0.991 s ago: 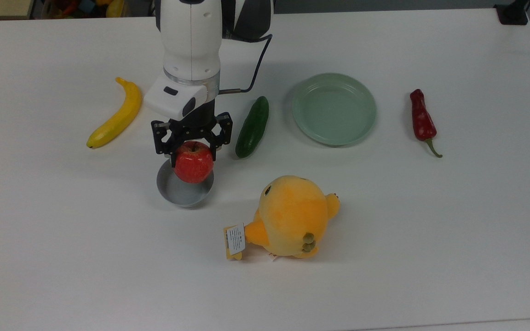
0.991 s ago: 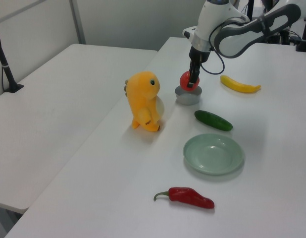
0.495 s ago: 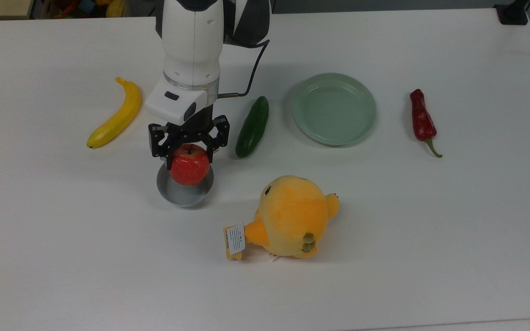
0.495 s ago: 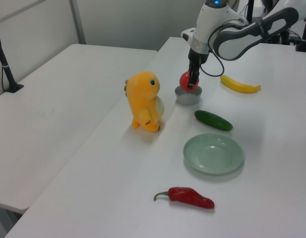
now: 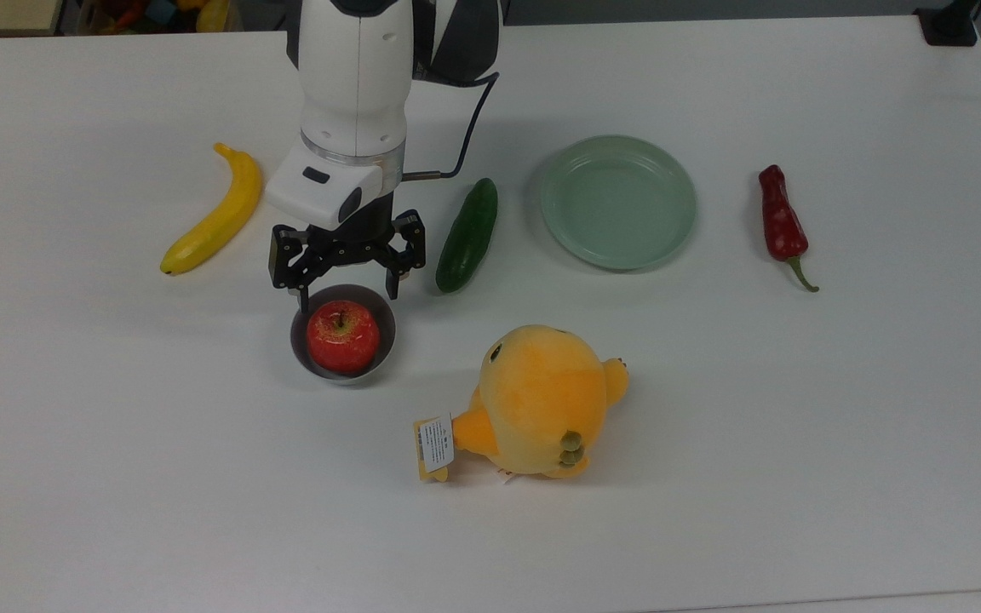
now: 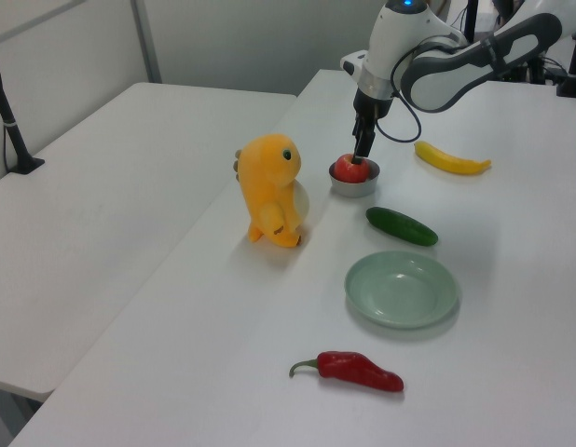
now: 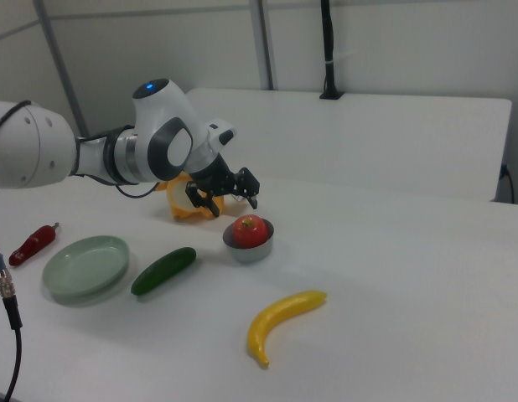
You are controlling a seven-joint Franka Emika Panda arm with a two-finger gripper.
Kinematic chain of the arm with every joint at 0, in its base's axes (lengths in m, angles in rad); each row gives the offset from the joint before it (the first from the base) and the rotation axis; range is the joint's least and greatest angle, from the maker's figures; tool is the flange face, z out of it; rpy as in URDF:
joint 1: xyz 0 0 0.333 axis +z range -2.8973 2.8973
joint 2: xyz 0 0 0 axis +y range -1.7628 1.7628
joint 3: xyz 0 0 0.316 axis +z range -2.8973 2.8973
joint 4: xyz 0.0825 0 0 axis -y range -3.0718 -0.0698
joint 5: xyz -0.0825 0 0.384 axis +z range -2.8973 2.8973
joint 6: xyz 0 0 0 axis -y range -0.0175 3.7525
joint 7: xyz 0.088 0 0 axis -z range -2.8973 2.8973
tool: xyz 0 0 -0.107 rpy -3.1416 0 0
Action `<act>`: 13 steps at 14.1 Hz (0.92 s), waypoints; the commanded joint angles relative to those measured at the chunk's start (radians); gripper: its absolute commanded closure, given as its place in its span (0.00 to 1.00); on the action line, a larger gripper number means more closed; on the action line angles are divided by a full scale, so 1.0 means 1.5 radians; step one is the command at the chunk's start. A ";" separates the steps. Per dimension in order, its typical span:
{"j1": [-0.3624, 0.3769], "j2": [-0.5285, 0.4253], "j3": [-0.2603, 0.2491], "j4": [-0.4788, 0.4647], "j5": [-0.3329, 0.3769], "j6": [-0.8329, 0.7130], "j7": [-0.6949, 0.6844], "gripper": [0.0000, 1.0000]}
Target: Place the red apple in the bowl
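Red apple (image 5: 342, 335), round and glossy with yellowish speckles, sat upright inside the bowl (image 5: 383, 339), short brown stem pointing up, top rising above the rim. Small round grey bowl with upright sides stood near the cucumber (image 5: 467, 234), to the top view's lower left of it.

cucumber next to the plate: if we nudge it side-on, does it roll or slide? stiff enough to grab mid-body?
The cucumber lies flat on the bare table, a round-bodied, slightly curved shape, so it would probably roll a little, then pivot. It looks straight and unsagging, likely stiff. Its glossy skin may be slippery for the tool.
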 commanded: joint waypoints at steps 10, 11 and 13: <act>0.014 -0.282 0.002 -0.035 0.156 -0.458 0.096 0.00; 0.010 -0.296 0.001 -0.040 0.167 -0.444 0.125 0.00; 0.006 -0.301 -0.007 -0.037 0.187 -0.403 0.163 0.00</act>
